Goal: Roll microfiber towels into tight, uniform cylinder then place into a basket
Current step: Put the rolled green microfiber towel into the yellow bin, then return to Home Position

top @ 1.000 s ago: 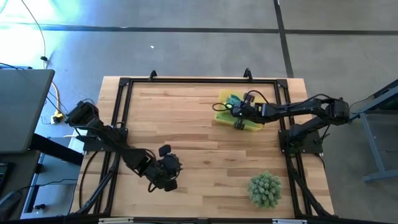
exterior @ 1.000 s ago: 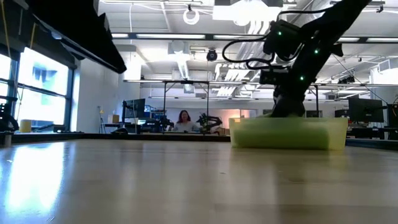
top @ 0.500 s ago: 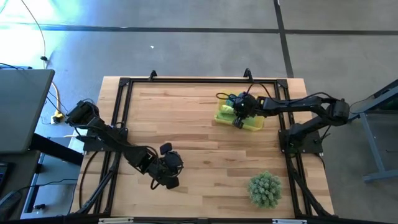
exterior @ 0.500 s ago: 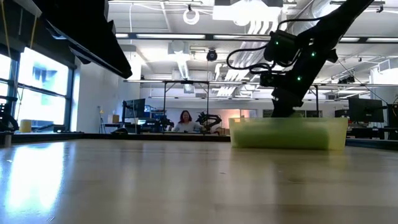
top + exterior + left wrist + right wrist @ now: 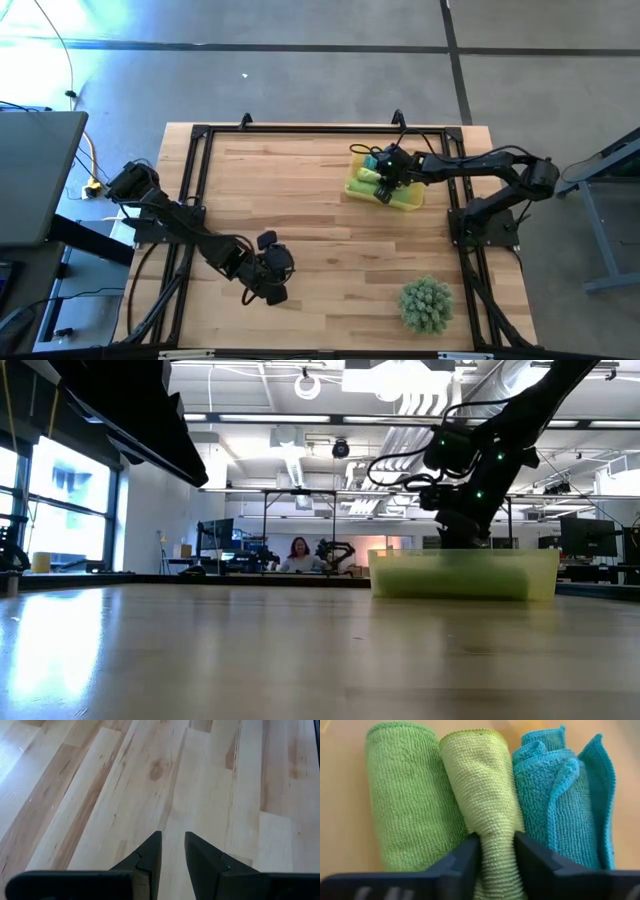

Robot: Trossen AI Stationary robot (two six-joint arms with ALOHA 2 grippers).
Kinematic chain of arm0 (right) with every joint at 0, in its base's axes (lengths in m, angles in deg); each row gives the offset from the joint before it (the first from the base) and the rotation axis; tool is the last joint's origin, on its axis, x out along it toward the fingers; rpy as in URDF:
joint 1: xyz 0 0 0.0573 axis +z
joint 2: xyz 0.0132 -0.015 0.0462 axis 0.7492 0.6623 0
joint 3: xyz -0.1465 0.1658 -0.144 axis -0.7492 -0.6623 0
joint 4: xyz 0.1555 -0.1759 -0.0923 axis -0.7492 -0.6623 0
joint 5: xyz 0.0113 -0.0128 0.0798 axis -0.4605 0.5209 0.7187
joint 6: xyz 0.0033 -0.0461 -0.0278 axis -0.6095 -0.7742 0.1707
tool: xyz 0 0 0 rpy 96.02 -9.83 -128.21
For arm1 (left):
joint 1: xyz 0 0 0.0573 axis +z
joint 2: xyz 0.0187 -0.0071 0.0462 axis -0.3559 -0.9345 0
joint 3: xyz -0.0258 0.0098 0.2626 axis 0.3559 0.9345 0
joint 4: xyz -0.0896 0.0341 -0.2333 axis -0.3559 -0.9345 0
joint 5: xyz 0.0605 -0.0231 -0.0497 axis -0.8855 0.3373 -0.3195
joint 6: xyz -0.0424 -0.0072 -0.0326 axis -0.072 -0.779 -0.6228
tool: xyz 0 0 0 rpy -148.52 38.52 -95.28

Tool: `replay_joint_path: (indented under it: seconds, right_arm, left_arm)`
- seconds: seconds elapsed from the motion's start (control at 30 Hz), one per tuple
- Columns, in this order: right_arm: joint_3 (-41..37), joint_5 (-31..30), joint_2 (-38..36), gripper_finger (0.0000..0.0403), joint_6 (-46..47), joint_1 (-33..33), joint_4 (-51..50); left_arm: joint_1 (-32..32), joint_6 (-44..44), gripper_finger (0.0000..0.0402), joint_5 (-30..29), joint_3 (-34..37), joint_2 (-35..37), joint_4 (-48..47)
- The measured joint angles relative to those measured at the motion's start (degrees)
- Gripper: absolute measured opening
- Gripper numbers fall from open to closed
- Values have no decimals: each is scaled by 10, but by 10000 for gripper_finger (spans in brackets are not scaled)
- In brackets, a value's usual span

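Three rolled microfiber towels lie side by side on the floor of the yellow basket: a green one, a lime-green one in the middle and a teal one, loosely rolled. The basket stands at the table's far right. My right gripper reaches down into it, its fingers on either side of the middle roll. Over bare wood near the table's front left, my left gripper is nearly closed, with nothing between its fingers. My right gripper has the lime-green roll's near end between its two fingers, which touch its two long sides. They come slanting from above and point along the roll. The roll is narrowed where they meet it. It lies in the basket between the other two rolls.
A spiky green ball-shaped plant sits near the table's front right corner. A black frame runs around the table's edges. Bare wood lies between the two arms. In the low view a person sits far back in the room.
My right gripper has come down a little into the basket, and its wrist has rolled. The basket has stayed where it was.
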Motion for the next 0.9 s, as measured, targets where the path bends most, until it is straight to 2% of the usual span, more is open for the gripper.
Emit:
replay_joint_path:
  seconds: [0.17, 0.3, 0.53, 0.67, 0.77, 0.9]
  right_arm:
    - [22, 7, 0, 209, 23, 0, -55]
    - [78, 7, 0, 249, 20, 0, -164]
    - [164, -13, -1, 258, -6, 0, -302]
    - [195, -16, -18, 258, -10, 1, -367]
    - [191, -13, -57, 258, -8, 3, -395]
    - [154, -12, -145, 259, 23, 5, -415]
  left_arm:
    - [1, -6, 74, 0, 0, 0, -8]
    - [9, -13, 74, 0, 1, 22, -31]
    - [30, -11, 74, -15, 1, 76, -93]
    - [39, 24, 74, -15, 1, 117, -143]
    - [50, 39, 74, -14, 0, 161, -194]
    - [73, 21, 74, -16, 0, 233, -277]
